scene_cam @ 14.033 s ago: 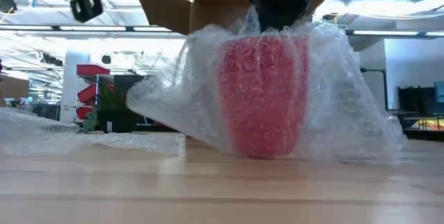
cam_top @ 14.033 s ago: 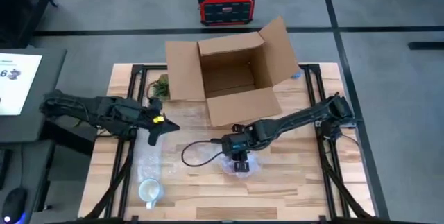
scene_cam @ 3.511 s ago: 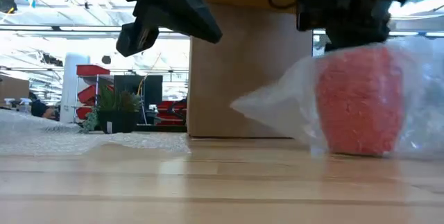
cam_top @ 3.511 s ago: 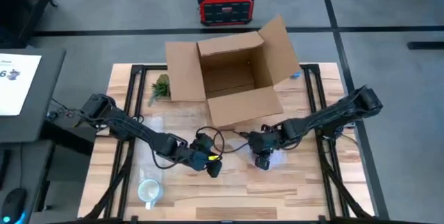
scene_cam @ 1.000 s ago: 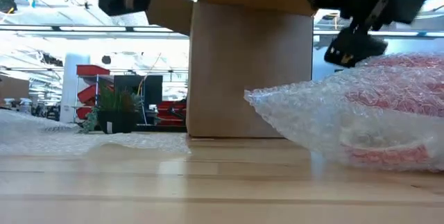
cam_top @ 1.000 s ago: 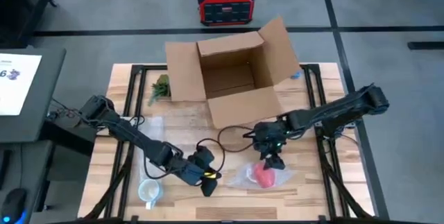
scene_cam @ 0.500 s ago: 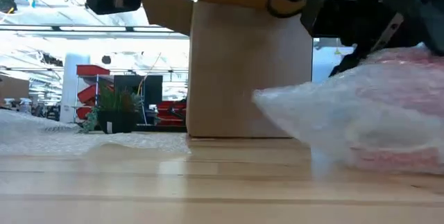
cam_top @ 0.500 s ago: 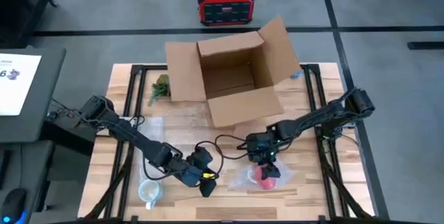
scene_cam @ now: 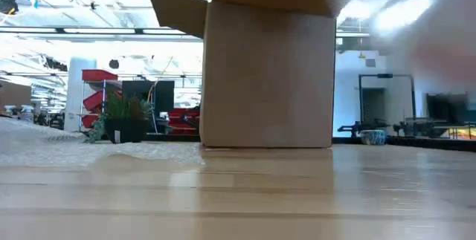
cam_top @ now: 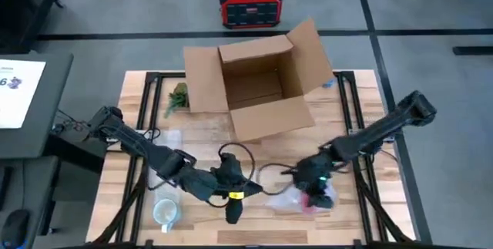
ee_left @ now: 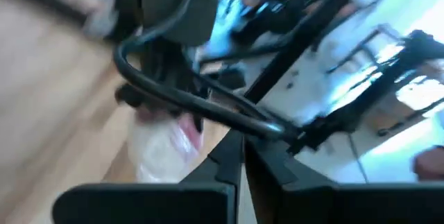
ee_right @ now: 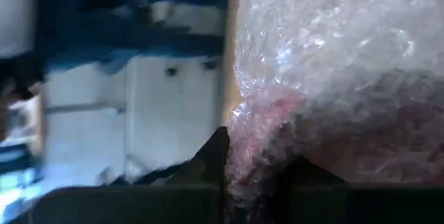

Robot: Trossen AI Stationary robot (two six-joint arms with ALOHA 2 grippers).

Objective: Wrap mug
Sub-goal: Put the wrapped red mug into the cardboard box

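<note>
Here: wooden surface [cam_top: 254, 230], open box [cam_top: 258, 87] at its far edge, plant [cam_top: 178, 97] beside it. Red mug [cam_top: 316, 199] in bubble wrap [cam_top: 286, 201], near front edge, clamped by right claw [cam_top: 317, 195]. Left claw [cam_top: 234, 210] alongside, fingers together. Light-blue mug front-left.

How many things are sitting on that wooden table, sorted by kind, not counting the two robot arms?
Mugs: 2, a red mug in bubble wrap and a light-blue mug
Cardboard boxes: 1, open
Small potted plants: 1
Loose bubble wrap sheets: 1
Small blue patterned cups or bowls: 1
Total: 6
</note>
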